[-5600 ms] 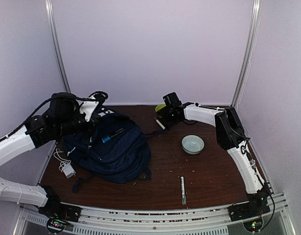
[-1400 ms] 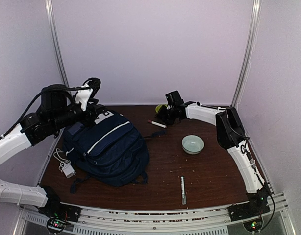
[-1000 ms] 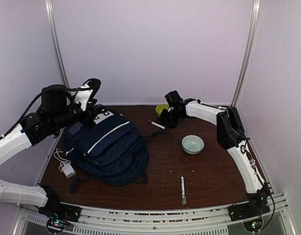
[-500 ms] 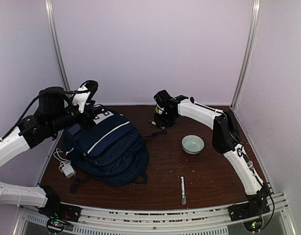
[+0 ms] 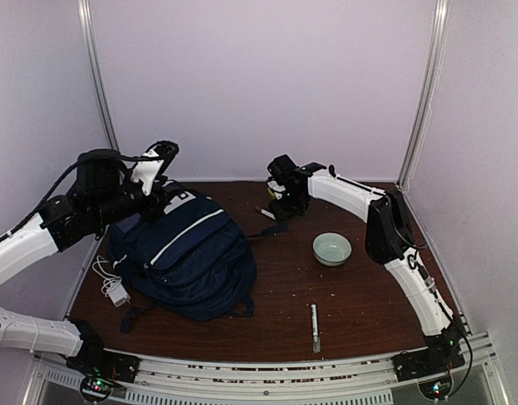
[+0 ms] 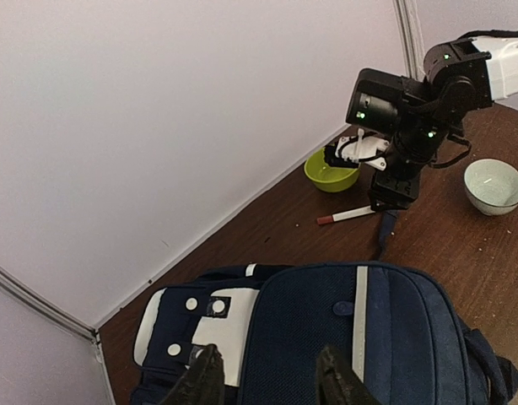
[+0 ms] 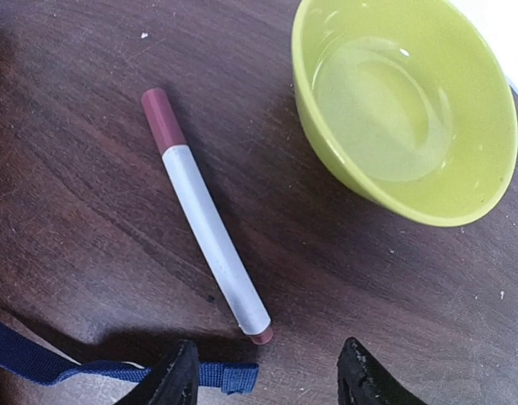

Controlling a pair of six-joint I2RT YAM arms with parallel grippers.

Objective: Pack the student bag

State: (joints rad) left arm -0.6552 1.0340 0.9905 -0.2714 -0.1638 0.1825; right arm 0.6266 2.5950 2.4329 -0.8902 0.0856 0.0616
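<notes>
- Starting at the near edge, you have a small pale stick-shaped thing (image 5: 315,327) lying alone on the dark wooden surface (image 5: 360,295). It is too small to tell whether it is a pen.
- On the left, a white charger block with coiled cable (image 5: 116,288) lies just beside the large navy-blue fabric backpack with white stripe trim (image 5: 191,253). The backpack lies slumped on the left half of the surface, its white patch panel toward the far wall.
- No view lets you see whether its zip is open; no mouth shows.
- Your left claw (image 6: 267,378) hangs over the backpack's top end, released, with nothing pinched between the fingers. It looks posted there to lift the mouth when an item arrives. The picture's lower edge cuts off its fingers.
- A pale round ceramic bowl (image 5: 332,248) sits right of the middle, well apart from the backpack.
- Farther back, your right claw (image 7: 267,375) hovers released above a white marker with a reddish-brown cap (image 7: 208,245). The marker lies flat and untouched, so this reads as lining up a pick.
- A navy webbing strap (image 7: 40,359) ends just beside the marker's near tip, so closing there could snag it.
- Farthest, a yellow-green plastic bowl (image 7: 402,110) stands near the marker. Overhead, the right arm hides it.
</notes>
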